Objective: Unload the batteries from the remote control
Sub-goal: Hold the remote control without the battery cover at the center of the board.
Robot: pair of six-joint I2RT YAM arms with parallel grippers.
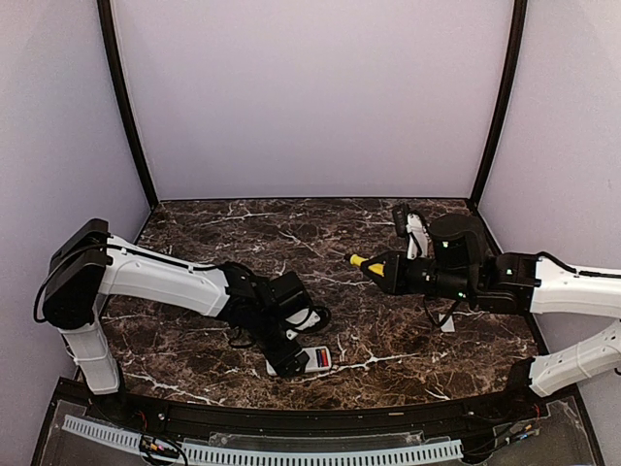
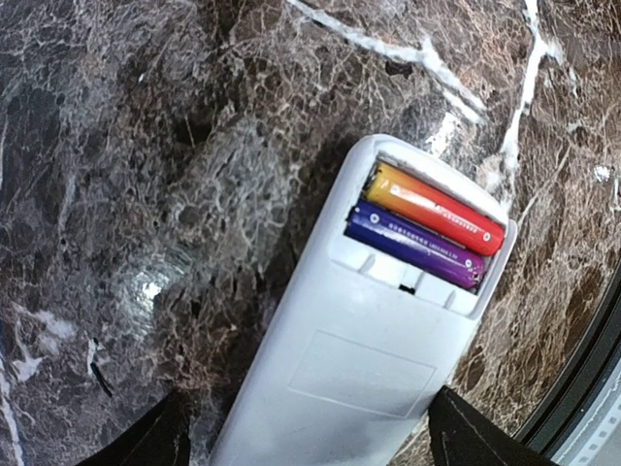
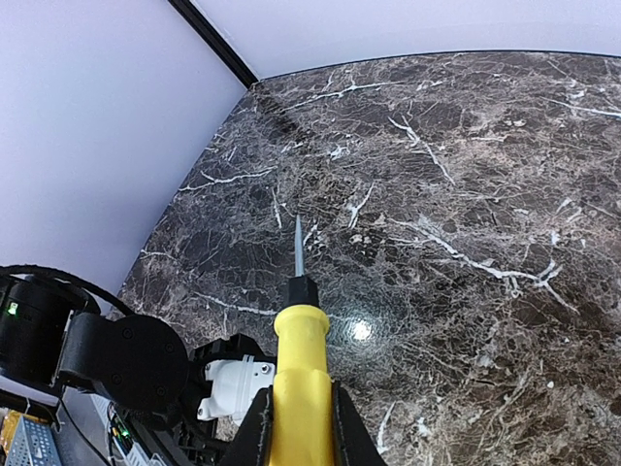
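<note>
Between spread left gripper [image 2: 315, 442] fingers: remote [image 2: 340, 379] | batteries [image 2: 427, 225] seated inside

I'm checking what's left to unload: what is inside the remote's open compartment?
Inside the remote lie a red-orange battery, nearer its end, and a blue-purple battery right beside it. No cover sits over them. Whatever lies under the two is covered.

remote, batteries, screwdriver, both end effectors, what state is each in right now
remote control, back up on the table, battery compartment uncovered
batteries, two, seated side by side in the compartment
screwdriver, held by its yellow handle, tip in the air
left end effector, open, straddling the remote control
right end effector, shut on the screwdriver
</note>
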